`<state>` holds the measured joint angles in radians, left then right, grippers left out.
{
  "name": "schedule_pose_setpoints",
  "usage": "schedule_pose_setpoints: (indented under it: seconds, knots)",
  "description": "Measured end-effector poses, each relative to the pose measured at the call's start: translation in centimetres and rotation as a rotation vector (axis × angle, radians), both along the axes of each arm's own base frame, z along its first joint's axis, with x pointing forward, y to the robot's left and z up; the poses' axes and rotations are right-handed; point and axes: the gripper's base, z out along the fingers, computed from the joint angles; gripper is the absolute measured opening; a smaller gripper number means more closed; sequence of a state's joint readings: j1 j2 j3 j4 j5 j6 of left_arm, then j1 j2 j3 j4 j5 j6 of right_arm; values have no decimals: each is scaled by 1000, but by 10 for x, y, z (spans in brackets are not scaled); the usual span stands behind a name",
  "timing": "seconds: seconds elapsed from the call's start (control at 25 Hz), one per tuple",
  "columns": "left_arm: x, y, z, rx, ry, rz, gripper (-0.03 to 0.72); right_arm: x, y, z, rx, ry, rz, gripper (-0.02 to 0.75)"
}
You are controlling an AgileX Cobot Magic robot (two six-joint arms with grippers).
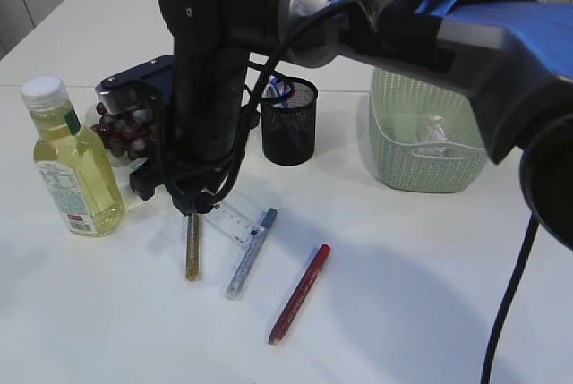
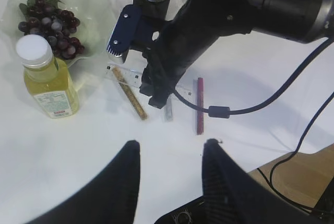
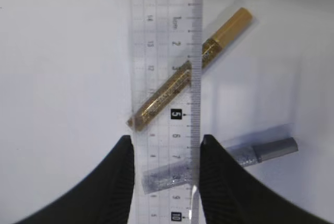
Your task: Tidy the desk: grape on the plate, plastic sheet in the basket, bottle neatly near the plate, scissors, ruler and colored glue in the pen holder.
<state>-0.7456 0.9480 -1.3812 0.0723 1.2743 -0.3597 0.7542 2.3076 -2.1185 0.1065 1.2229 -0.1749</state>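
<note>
Grapes [image 2: 49,25] on plate [image 2: 99,4]

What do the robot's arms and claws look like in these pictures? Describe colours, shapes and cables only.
The right arm is glossy black with rounded joints, a silver band and a blue section near the camera. Black cables loop along it and hang down, one carrying a cylindrical lump. A blue-and-silver block sits at the wrist. Both the left claw and the right claw have thick, tapering, matte black fingers.
</note>
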Motion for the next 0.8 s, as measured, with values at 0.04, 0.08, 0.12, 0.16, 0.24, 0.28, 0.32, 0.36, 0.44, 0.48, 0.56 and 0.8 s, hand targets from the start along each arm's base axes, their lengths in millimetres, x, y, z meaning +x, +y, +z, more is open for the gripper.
schedule_pose_setpoints:
  seconds: [0.04,0.08,0.12,0.16,0.24,0.28,0.32,0.36,0.44,0.48,0.56,0.8]
  knots:
    - [0,0,0,0,0,0,295,0,-1,3,0,-6,0,314]
    - [0,0,0,0,0,0,295,-1,-1,6,3,-11,-1,314]
    - [0,0,0,0,0,0,295,-1,-2,9,6,-17,-3,314]
    - [0,0,0,0,0,0,295,-2,-3,14,9,-26,-5,314]
    - [0,0,0,0,0,0,295,-3,-5,24,18,-41,-6,314]
    - [0,0,0,0,0,0,295,-4,-6,30,23,-53,-6,314]
    - [0,0,0,0,0,0,295,-5,-8,36,25,-67,-9,314]
    - [0,0,0,0,0,0,295,-6,-10,43,26,-84,-12,314]
    - [0,0,0,0,0,0,295,-6,-15,55,22,-121,-22,314]
    - [0,0,0,0,0,0,295,-6,-17,59,14,-141,-29,314]
    - [0,0,0,0,0,0,295,-4,-20,68,12,-193,-44,314]
    - [0,0,0,0,0,0,295,8,-23,83,38,-371,-92,314]
